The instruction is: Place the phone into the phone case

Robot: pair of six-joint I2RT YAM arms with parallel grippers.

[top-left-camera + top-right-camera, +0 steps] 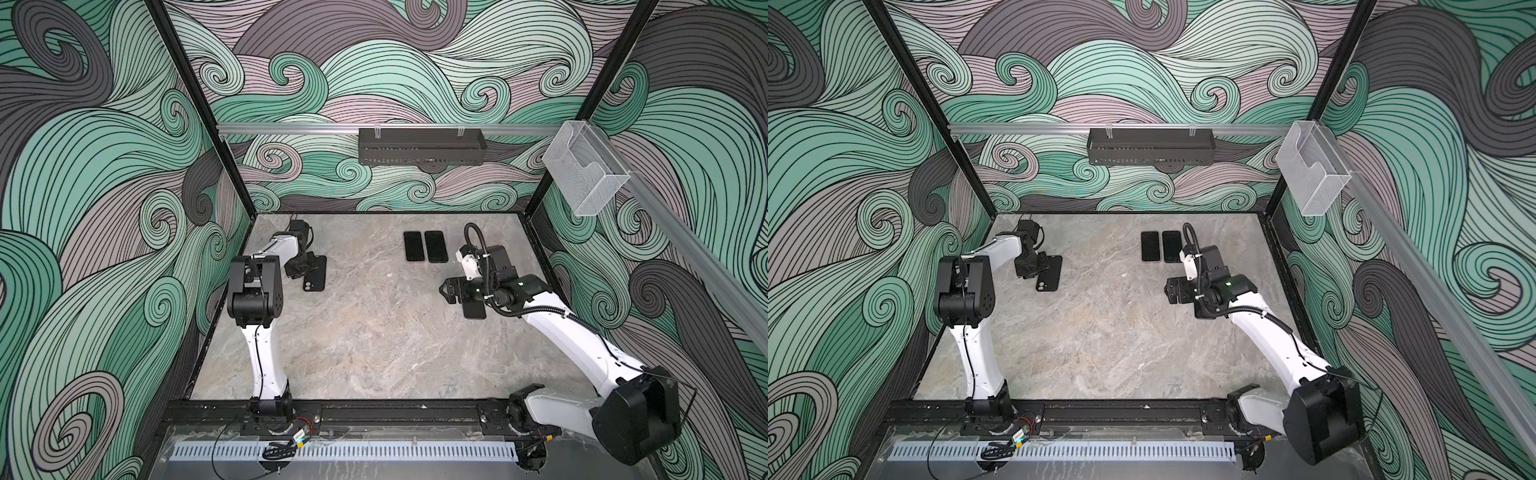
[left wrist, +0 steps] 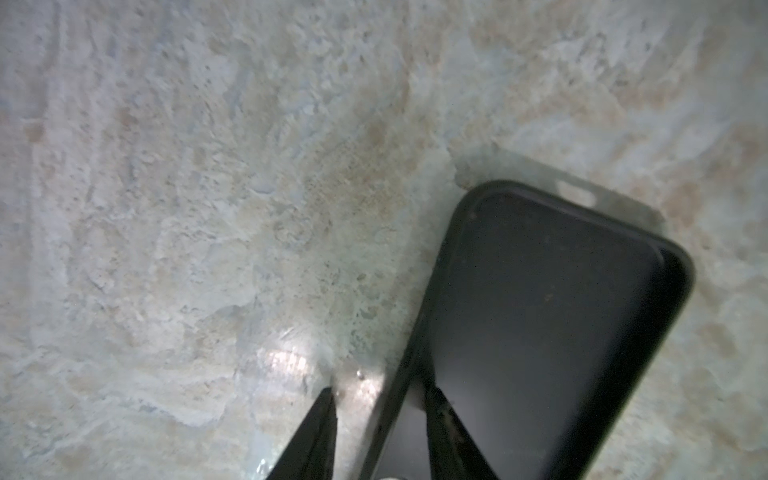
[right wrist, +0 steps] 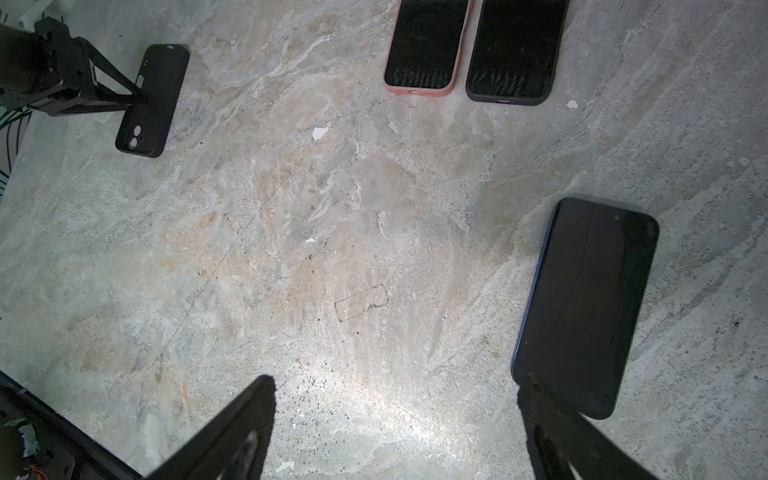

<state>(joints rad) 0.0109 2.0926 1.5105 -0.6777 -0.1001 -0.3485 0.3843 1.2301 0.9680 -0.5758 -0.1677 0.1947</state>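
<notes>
The empty black phone case (image 1: 314, 276) lies on the marble table at the back left, camera cut-out toward the front. My left gripper (image 2: 380, 388) is down at its long edge. One finger stands inside the case (image 2: 540, 332), the other outside on the table. The side wall sits between them with a gap still showing. A bare dark phone (image 3: 586, 307) lies screen up at the right, partly under my right wrist (image 1: 475, 309). My right gripper (image 3: 397, 382) hovers open and empty beside the phone's end.
Two phones in cases lie side by side at the back, one pink (image 1: 414, 246), one black (image 1: 435, 246). A black wire shelf (image 1: 422, 145) hangs on the back wall and a white mesh bin (image 1: 584, 174) on the right wall. Patterned walls close three sides.
</notes>
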